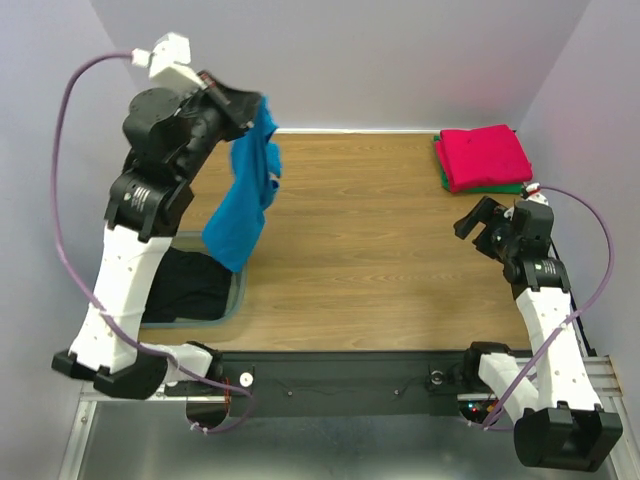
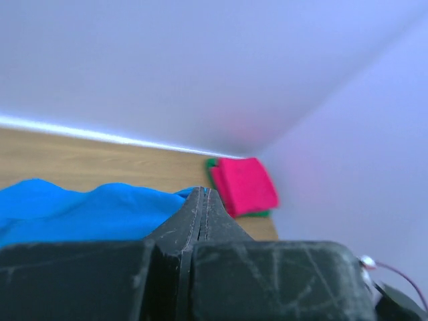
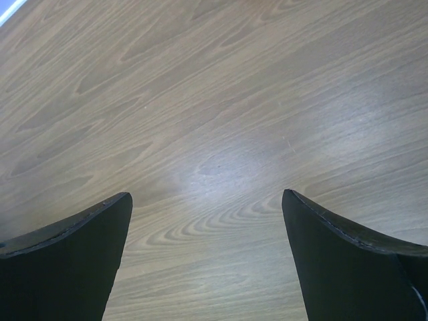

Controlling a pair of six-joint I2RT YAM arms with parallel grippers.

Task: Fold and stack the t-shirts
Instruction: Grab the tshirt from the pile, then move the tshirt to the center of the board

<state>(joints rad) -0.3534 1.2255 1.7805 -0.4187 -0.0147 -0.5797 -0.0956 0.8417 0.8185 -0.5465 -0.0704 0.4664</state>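
My left gripper (image 1: 256,108) is raised high at the back left and is shut on the bright blue t-shirt (image 1: 243,195), which hangs down from it over the table; the shirt also shows in the left wrist view (image 2: 73,210) beside the closed fingertips (image 2: 202,194). The red-pink t-shirt (image 1: 484,155) lies folded on top of the green t-shirt (image 1: 500,188) at the back right corner; both show in the left wrist view (image 2: 244,185). The black t-shirt (image 1: 190,285) lies in the bin. My right gripper (image 1: 472,222) is open and empty over bare wood (image 3: 207,167).
The translucent blue-grey bin (image 1: 238,295) stands at the left edge of the wooden table (image 1: 380,260). Pale walls close in the back and both sides. A black rail (image 1: 340,380) runs along the near edge between the arm bases.
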